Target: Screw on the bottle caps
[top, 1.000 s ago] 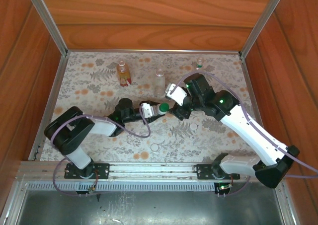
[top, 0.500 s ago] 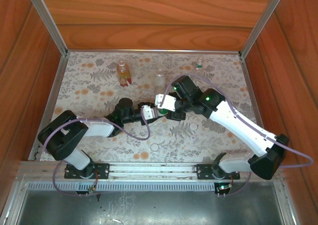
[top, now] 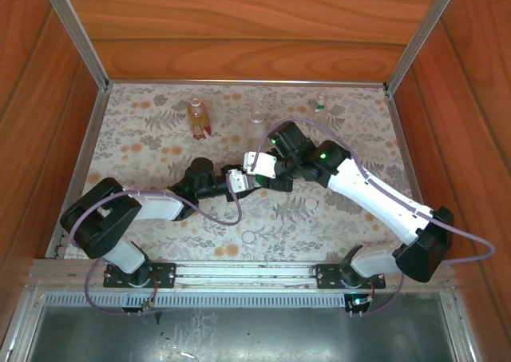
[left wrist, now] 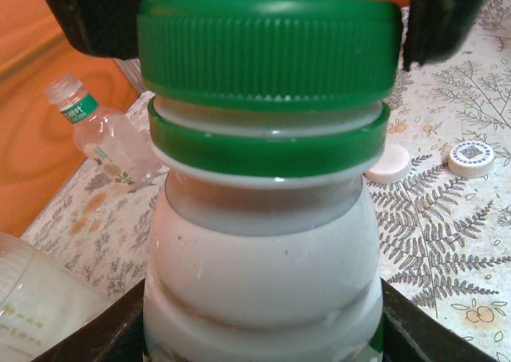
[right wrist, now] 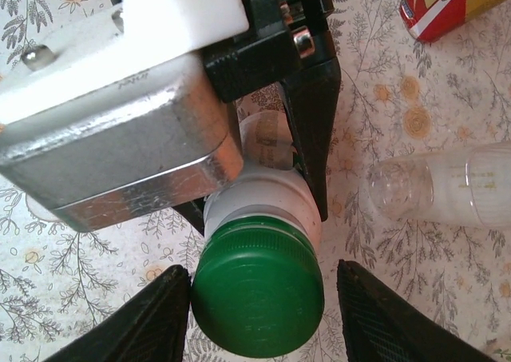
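Note:
My left gripper (left wrist: 263,340) is shut on the white bottle (left wrist: 263,282) and holds it by the body. The dark green cap (right wrist: 257,298) sits on the bottle's neck above its green ring. My right gripper (right wrist: 267,310) is open and straddles that cap; its left finger touches the cap's side and a gap remains at the right finger. In the top view the two grippers meet at mid-table, left gripper (top: 238,180) against right gripper (top: 262,173). The amber bottle (top: 197,117), a clear bottle (top: 256,118) and a smaller clear bottle (top: 320,102) stand at the back.
Two loose white caps (top: 310,204) (top: 248,237) lie on the floral cloth in front of the grippers. Wooden walls enclose the table on three sides. The clear bottle (right wrist: 439,190) stands behind my right gripper.
My right arm has swung left and brought its gripper over the green cap of the bottle in my left gripper. The left arm has shifted only slightly.

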`<state>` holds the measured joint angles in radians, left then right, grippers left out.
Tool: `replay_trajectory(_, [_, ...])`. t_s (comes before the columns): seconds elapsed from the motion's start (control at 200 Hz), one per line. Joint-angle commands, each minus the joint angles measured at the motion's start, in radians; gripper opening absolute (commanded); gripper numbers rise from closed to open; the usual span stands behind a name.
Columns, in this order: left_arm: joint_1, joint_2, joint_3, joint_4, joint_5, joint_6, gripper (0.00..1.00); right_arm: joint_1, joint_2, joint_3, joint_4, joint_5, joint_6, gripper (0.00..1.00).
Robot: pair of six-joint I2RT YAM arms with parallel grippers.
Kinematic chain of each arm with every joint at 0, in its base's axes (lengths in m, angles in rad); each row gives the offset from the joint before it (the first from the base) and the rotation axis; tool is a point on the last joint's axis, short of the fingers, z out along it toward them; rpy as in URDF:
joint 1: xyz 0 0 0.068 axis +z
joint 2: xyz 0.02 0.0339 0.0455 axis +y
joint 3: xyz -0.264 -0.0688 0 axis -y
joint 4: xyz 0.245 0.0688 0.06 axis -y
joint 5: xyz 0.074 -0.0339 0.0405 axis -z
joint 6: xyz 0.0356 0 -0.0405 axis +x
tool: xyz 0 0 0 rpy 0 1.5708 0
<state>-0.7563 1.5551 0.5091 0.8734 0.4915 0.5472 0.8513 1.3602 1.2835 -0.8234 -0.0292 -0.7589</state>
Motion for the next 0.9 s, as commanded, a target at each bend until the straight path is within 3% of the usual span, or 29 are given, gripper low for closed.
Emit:
replay_trajectory(0.0, [-0.006, -0.029, -0.006, -0.011, -0.002, 0.009, 0.51, 0.006, 0.009, -0.010, -0.013, -0.015, -0.048, 0.50])
replay_trajectory(0.29, [-0.007, -0.035, -0.006, -0.011, -0.005, 0.008, 0.51, 0.006, 0.020, -0.014, -0.016, 0.009, -0.021, 0.41])
replay_trajectory(0.46, [-0.007, -0.041, 0.001, -0.011, -0.020, 0.005, 0.51, 0.005, 0.008, -0.031, 0.041, 0.008, 0.155, 0.37])
replay_trajectory(0.575, [-0.006, -0.039, 0.017, -0.011, -0.046, -0.003, 0.51, 0.005, -0.009, -0.063, 0.122, 0.083, 0.435, 0.31])
replay_trajectory(0.685, [-0.006, -0.025, 0.042, -0.011, -0.068, -0.001, 0.50, 0.006, -0.014, -0.045, 0.086, 0.190, 0.852, 0.27])
replay_trajectory(0.804, [-0.007, -0.010, 0.063, -0.011, -0.070, 0.000, 0.49, 0.006, -0.003, -0.002, -0.030, 0.173, 1.361, 0.26])
replay_trajectory(0.894, [-0.006, 0.002, 0.070, -0.011, -0.069, 0.006, 0.49, 0.012, 0.004, -0.003, -0.048, 0.085, 1.550, 0.30])
